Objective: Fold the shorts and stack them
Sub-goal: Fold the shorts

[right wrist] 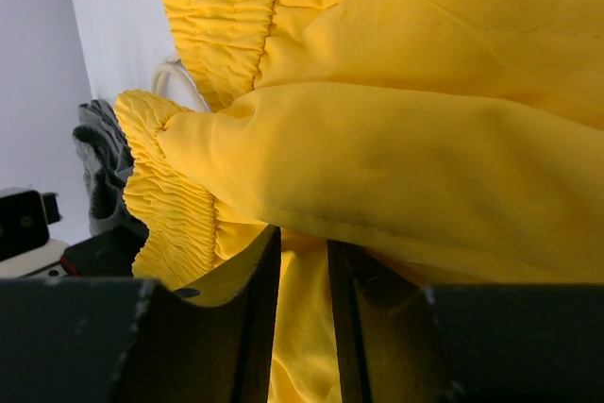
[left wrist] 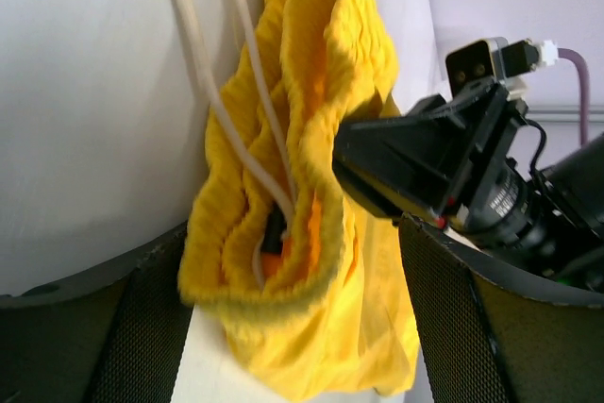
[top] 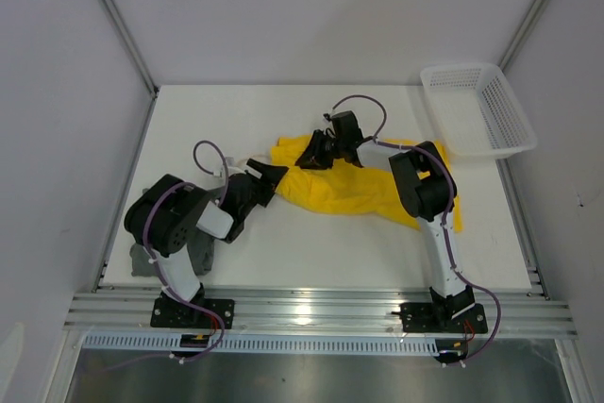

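Holding: nothing yet; right fingers (top: 311, 153) part open at yellow shorts (top: 349, 191), frame centre
Left fingers (top: 272, 176): apart, near yellow shorts
Grey shorts (top: 142, 259): lower left

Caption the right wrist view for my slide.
Right gripper slightly open over the yellow shorts, their ruffled waistband at left.

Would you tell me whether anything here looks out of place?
The plain dark grey cloth shorts lie bunched at the table's near-left corner, apart from the crumpled bright yellow shorts.
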Robot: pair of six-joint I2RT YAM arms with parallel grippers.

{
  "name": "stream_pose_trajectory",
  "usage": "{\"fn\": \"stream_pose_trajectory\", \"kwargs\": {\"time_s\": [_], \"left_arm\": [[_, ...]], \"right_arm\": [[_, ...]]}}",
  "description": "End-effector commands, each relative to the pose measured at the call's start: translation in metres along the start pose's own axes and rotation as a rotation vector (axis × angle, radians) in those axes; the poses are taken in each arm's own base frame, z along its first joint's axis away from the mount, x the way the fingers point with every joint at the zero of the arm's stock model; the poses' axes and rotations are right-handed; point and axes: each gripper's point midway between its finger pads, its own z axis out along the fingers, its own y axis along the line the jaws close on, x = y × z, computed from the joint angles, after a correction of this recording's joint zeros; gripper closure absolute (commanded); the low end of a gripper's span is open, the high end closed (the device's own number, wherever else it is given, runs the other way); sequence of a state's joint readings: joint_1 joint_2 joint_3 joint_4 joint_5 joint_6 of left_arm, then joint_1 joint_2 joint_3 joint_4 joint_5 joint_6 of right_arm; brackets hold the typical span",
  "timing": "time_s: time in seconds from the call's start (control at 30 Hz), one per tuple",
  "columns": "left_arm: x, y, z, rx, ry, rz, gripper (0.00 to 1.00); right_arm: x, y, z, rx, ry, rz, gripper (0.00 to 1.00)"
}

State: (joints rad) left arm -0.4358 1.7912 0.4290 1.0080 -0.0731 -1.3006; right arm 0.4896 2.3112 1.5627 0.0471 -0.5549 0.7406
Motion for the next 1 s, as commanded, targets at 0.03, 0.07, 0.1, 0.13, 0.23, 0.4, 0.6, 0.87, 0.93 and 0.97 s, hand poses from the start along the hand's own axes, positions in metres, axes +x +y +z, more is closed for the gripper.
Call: {"fn": "stream_pose_trajectory", "kwargs": {"time_s": [0.03,0.07,0.1,0.13,0.23,0.4,0.6,0.87,0.93,0.97], "left_arm": [[-0.011,0.02,0.013,-0.088,-0.062,0.11,0.15],[-0.013,0.013,0.014,-0.054,-0.077,0.114,0.16],[-0.014,0.015,0.012,-0.047,-0.085,0.122,0.16],[-0.014,0.012,0.013,-0.028,-0.087,0.135,0.17],[-0.009,0.011,0.02,-0.007,-0.062,0.169,0.18],[-0.006,0.009,0.025,0.007,-0.041,0.174,0.19],[-0.005,0.008,0.029,0.008,0.018,0.226,0.26],[-0.003,0.006,0.032,0.012,0.059,0.263,0.67],[-0.002,0.004,0.032,0.017,0.07,0.277,0.77],[-0.001,-0.002,0.035,0.035,0.081,0.28,0.81]], "right_arm": [[0.035,-0.027,-0.003,0.147,0.111,-0.025,0.7],[0.038,-0.027,-0.002,0.154,0.125,-0.041,0.7],[0.041,-0.029,-0.002,0.158,0.133,-0.045,0.7],[0.041,-0.028,-0.002,0.152,0.136,-0.05,0.7],[0.046,-0.027,-0.002,0.143,0.147,-0.058,0.71],[0.049,-0.025,-0.003,0.142,0.159,-0.071,0.71],[0.055,-0.026,-0.008,0.151,0.187,-0.107,0.71],[0.058,-0.021,-0.014,0.13,0.185,-0.119,0.72],[0.058,-0.017,-0.015,0.116,0.183,-0.123,0.71],[0.057,-0.014,-0.017,0.112,0.178,-0.127,0.71]]}}
